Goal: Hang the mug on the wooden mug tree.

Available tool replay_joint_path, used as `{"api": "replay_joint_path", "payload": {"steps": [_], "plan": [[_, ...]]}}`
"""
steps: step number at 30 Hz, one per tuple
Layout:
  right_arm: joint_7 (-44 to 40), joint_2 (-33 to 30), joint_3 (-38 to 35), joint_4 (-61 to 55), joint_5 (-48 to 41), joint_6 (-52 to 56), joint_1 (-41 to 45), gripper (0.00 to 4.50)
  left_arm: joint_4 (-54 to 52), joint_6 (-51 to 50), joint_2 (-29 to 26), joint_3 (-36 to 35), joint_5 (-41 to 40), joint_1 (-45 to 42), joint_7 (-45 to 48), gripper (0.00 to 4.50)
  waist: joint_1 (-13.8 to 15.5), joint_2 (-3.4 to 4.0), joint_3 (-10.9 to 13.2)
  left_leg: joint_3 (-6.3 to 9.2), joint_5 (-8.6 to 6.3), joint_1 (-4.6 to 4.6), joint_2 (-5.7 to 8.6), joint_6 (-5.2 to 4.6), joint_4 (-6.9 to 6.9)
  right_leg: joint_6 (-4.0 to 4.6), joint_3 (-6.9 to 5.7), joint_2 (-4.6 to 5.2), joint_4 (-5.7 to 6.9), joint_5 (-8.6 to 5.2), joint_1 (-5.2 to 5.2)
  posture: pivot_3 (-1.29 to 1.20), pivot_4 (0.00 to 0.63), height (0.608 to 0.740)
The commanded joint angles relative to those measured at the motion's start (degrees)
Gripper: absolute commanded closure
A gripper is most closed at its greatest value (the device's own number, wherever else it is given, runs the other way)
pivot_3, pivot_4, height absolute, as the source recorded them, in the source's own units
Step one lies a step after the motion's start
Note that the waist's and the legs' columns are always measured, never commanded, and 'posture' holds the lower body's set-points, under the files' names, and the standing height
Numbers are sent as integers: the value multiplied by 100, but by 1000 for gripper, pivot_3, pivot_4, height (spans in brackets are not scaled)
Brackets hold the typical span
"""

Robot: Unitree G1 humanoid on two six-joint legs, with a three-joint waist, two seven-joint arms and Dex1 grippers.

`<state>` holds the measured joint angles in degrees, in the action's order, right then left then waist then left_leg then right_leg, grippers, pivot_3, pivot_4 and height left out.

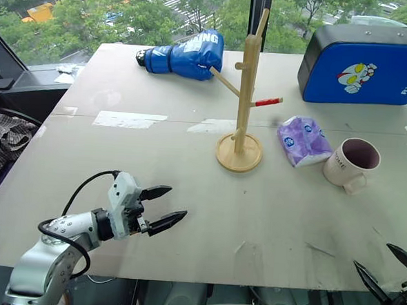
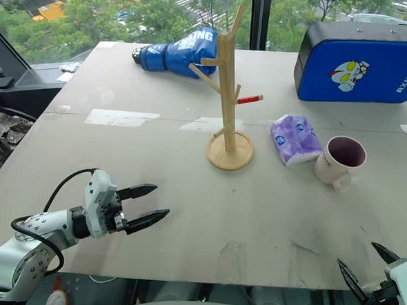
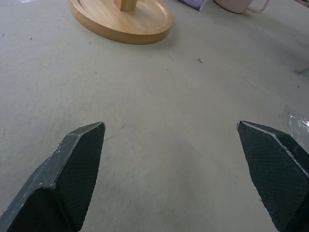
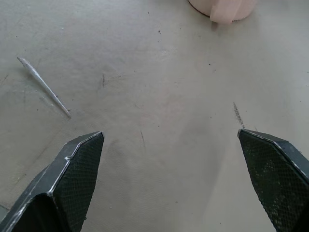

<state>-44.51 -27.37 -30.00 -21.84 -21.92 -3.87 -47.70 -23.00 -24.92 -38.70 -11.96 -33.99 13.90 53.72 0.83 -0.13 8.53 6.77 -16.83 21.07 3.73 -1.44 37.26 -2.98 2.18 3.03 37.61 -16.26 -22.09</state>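
1. Left eye view shows the mug (image 1: 351, 161) standing upright on the grey table (image 1: 186, 214), mouth up, its long axis vertical. Its handle points toward the robot and slightly right.
2. The mug is smooth cream ceramic, round, with a dark maroon inside and small dark lettering on its side. It sits at the right of the table, just beside a soft purple-and-white packet (image 1: 303, 140).
3. The mug tree (image 1: 244, 100) stands upright left of the packet, apart from the mug. It is a pale wooden post on a round flat base, with slanted pegs; one peg, tipped red, points toward the right.
4. The left gripper (image 1: 163, 207) hovers over the near left of the table, pointing right toward the tree, its jaws released and holding nothing.
5. The right gripper (image 1: 386, 269) sits at the near right edge, jaws spread wide and empty, with the mug ahead of it.
6. A blue boxing glove (image 1: 184, 54) and a blue padded shield (image 1: 364, 63) lie along the far edge.
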Motion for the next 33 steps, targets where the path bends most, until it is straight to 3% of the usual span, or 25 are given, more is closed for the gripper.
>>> {"api": "replay_joint_path", "payload": {"steps": [1,10,13,22,33], "plan": [[423,211,-20,-327,-52,123,218,0,-100,-73,-36,-81,-259,-249,73,17,1,-2,2,0,0,0,0,0,0,0,0,0,0,0,0,0,150,740],[3150,1447,808,-2177,462,2077,1320,0,-629,-321,-457,215,-928,-909,988,17,-9,15,-7,1,14,1,1,24,0,2,-1,-2,17,0,-11,0,150,740],[3778,1698,1319,-2203,1228,2305,1768,0,-822,-337,-585,340,-922,-1025,1087,17,-16,18,-7,-5,15,3,4,25,0,1,8,-2,18,1,-20,0,150,740],[4577,1983,1676,-1526,2022,2640,2810,0,-982,-379,-718,351,-930,-1165,1061,17,-30,18,-7,-8,16,1,5,26,0,1,7,-5,24,1,-23,0,150,740],[5106,2033,1242,-819,2284,2679,3590,0,-1332,-323,-683,217,-941,-859,819,17,-184,18,-7,-19,18,-5,5,29,0,0,20,-9,33,2,-22,0,150,740]]}}
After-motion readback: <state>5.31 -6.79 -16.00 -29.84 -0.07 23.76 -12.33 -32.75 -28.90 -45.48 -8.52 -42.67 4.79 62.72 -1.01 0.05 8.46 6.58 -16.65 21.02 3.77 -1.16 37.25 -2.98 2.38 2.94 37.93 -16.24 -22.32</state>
